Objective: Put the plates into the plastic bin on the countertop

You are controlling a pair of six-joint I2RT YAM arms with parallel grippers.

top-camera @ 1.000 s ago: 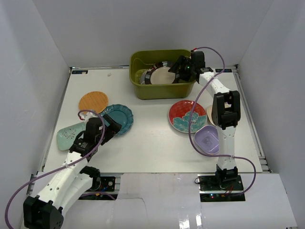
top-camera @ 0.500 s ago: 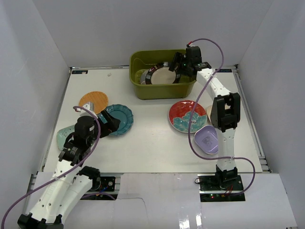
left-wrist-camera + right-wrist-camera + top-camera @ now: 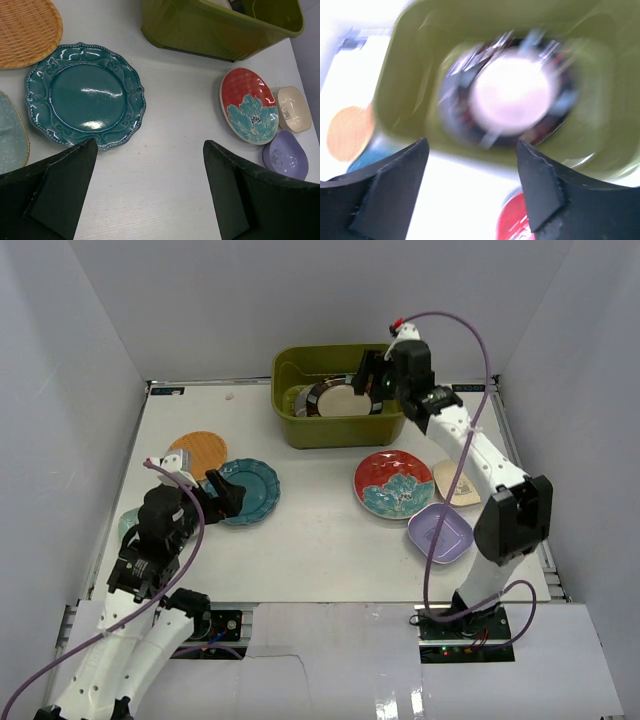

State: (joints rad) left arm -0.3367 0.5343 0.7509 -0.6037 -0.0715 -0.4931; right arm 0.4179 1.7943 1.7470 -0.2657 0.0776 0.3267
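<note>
The olive plastic bin (image 3: 290, 427) stands at the back of the countertop (image 3: 320, 540) with a dark-rimmed plate (image 3: 338, 399) lying inside. My right gripper (image 3: 364, 377) hovers open above the bin's right side, holding nothing; its wrist view is blurred, with the gripper (image 3: 472, 145) over that plate (image 3: 512, 95). My left gripper (image 3: 215, 495) hangs open and empty beside the teal plate (image 3: 252, 486). In the left wrist view the gripper (image 3: 150, 147) is above bare counter, just below the teal plate (image 3: 85, 95). The red flower plate (image 3: 393, 483), the cream dish (image 3: 457, 483) and the lavender dish (image 3: 441, 533) lie on the right.
An orange plate (image 3: 197, 452) lies behind the teal one. A mint oblong dish (image 3: 128, 525) is partly hidden under my left arm. White walls close in the left, back and right. The bin's near wall (image 3: 200, 35) rises beyond the left gripper.
My right gripper has risen out of the bin and the dark-rimmed plate now lies inside it. My left arm has lifted and drawn back a little beside the teal plate.
</note>
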